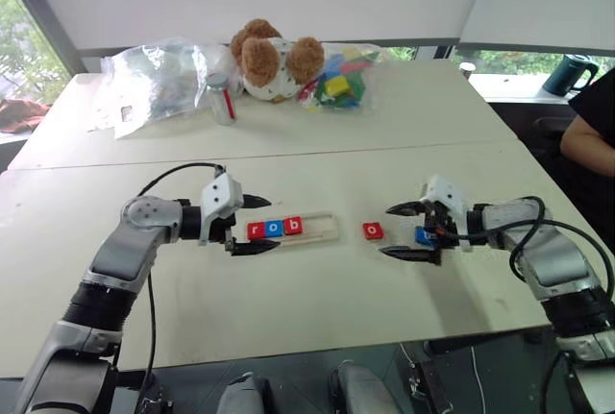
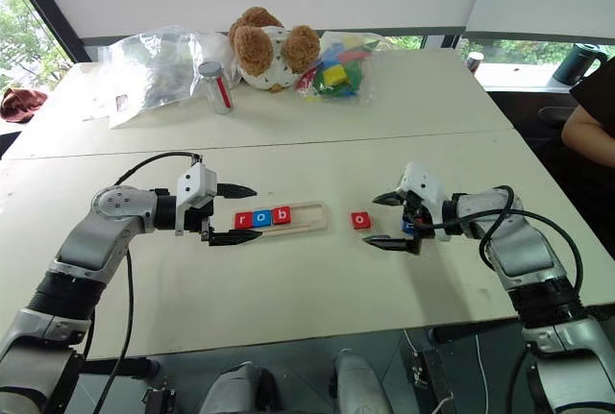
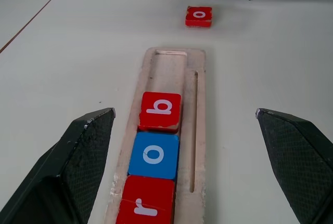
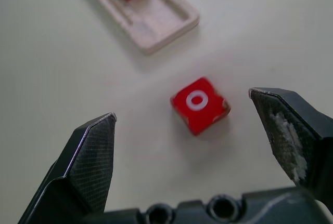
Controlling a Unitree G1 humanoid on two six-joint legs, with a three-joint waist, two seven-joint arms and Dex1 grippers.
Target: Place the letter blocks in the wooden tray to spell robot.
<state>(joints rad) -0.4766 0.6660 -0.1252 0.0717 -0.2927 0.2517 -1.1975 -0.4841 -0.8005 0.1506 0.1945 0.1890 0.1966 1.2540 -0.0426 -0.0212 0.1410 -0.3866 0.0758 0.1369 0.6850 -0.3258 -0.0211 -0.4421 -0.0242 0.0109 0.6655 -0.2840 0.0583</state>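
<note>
Left gripper (image 1: 252,225) spread wide astride wooden tray (image 1: 325,232), r, o, b seated; loose red o tile (image 1: 373,231) on table; right gripper (image 1: 407,231) agape, blue tile (image 1: 424,236) beneath. Probably light, rigid, slick: pinch opposite flat edges

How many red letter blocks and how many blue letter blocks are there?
Red letter blocks: 3, namely the r, the b and the loose o on the table.
Blue letter blocks: 2, namely the o in the wooden tray and one between the right gripper's fingers.
Total: 5
</note>
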